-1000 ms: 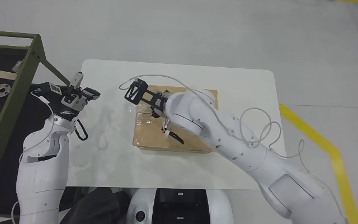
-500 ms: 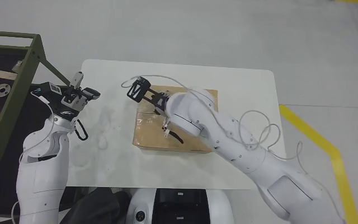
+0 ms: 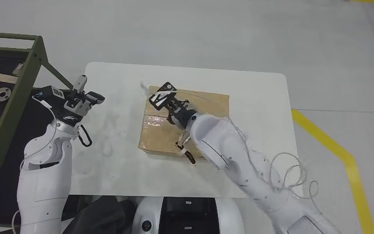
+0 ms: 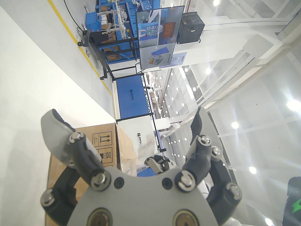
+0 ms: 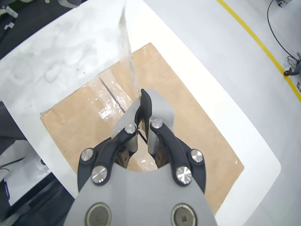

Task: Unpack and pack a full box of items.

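Observation:
A brown cardboard box (image 3: 213, 102) lies closed on the white table (image 3: 257, 93), clear tape glinting along its centre seam (image 5: 110, 97). My right gripper (image 3: 163, 96) hovers over the box's far left part, shut on a strip of clear tape (image 5: 127, 48) that rises from the pinched fingertips (image 5: 144, 99) out over the table. My left gripper (image 3: 87, 93) sits at the table's left edge, well away from the box, fingers open and empty (image 4: 127, 123). It faces the box's side (image 4: 103, 139).
A dark green metal frame (image 3: 29, 64) stands just off the table's left side. Yellow floor tape (image 3: 333, 146) runs on the right. The table shows smudged bare surface (image 3: 111, 134) between the left arm and the box.
My right gripper has moved a little to the right and up over the box, drawing the tape strip along. The left arm has not moved.

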